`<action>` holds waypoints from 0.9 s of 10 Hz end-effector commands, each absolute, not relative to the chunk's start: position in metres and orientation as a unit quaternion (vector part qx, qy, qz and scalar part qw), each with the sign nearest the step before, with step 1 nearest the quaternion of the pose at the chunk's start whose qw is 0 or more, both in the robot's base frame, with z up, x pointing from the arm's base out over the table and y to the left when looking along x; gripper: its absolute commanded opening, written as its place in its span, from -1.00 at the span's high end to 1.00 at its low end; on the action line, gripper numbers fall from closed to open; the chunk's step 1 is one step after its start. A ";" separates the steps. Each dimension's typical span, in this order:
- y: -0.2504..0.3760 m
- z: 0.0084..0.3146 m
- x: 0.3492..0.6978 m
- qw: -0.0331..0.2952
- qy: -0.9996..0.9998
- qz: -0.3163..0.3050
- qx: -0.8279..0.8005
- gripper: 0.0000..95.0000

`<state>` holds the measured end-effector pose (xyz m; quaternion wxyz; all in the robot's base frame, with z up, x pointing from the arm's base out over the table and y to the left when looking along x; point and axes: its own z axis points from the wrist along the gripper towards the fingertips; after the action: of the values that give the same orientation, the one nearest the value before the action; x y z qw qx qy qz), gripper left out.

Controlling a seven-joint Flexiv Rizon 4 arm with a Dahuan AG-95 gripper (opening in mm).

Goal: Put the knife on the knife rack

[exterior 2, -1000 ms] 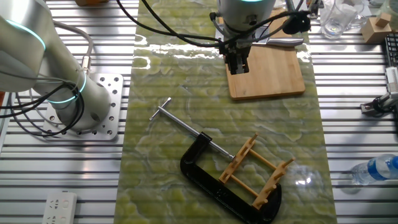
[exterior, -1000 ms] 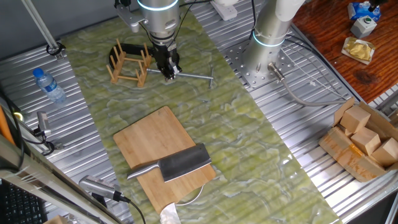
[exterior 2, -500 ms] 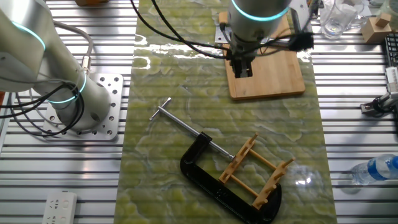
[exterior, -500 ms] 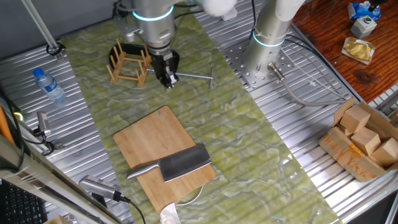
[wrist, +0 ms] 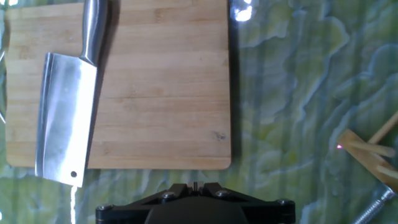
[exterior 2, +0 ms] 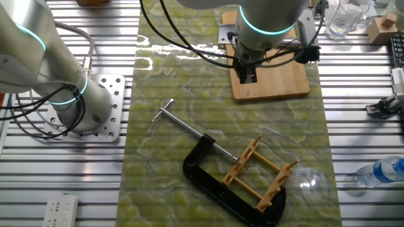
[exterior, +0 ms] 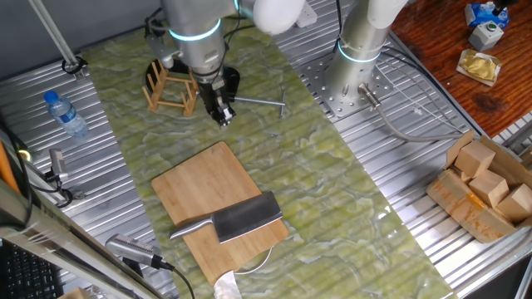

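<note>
The knife lies flat on the bamboo cutting board, its blade toward the right and its handle toward the left. In the hand view the grey blade sits on the board's left side, handle pointing up. The knife rack stands on the green mat at the back, inside a black C-clamp. My gripper hangs shut and empty between rack and board, over the mat near the board's edge. Its jaws show pressed together at the bottom of the hand view.
The clamp's steel bar lies just right of the gripper. A water bottle lies at the left, and a box of wooden blocks sits at the right. A second arm's base stands behind. Rack pegs show at the hand view's right.
The gripper has moved down a little, still shut. The knife has not moved.
</note>
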<state>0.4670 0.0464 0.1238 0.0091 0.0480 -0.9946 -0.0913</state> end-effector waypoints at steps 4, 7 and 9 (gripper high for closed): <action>0.048 0.105 0.468 0.008 -0.995 -0.089 0.044 1.00; 0.048 0.105 0.468 0.011 -0.994 -0.091 0.056 1.00; 0.048 0.105 0.468 0.008 -0.993 -0.092 0.071 1.00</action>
<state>0.4685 0.0484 0.1061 0.0104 0.0687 -0.9933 -0.0925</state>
